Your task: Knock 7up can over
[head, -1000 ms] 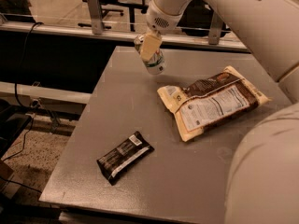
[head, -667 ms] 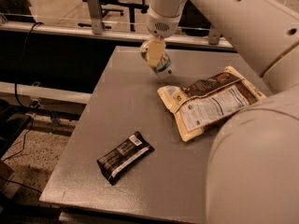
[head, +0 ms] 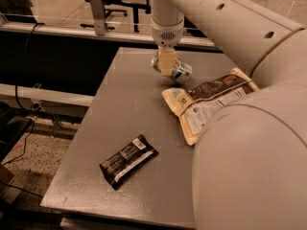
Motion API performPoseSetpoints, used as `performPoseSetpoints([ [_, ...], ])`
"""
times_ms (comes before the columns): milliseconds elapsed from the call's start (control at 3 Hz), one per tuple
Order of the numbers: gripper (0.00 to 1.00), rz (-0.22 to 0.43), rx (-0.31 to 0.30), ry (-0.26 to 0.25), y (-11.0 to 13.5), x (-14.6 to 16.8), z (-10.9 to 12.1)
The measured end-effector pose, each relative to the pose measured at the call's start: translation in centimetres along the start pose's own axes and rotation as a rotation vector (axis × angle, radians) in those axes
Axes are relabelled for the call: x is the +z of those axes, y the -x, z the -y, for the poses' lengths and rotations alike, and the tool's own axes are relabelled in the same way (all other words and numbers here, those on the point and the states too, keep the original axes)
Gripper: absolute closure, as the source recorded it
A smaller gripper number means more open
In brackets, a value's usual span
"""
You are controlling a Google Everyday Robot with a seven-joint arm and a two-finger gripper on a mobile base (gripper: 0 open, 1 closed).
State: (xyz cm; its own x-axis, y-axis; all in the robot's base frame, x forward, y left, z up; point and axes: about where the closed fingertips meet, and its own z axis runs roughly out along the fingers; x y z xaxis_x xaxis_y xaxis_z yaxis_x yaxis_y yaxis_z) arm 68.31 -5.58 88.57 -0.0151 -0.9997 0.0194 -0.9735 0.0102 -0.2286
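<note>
7up can [head: 180, 73] tilted well over near table [head: 125, 110] far end, lettering unreadable; hand [head: 165, 64] against it, grip cannot tell

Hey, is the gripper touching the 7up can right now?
Yes. In the camera view the gripper, near the far edge of the table, overlaps the left end of the 7up can.
</note>
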Motion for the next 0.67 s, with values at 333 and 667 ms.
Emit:
performPoseSetpoints([
  [333,0.59,-0.054,-0.077,0.009,-0.21,0.03,-0.68],
  [667,0.35,-0.076,-0.151,0.015,-0.05,-0.13,-1.61],
])
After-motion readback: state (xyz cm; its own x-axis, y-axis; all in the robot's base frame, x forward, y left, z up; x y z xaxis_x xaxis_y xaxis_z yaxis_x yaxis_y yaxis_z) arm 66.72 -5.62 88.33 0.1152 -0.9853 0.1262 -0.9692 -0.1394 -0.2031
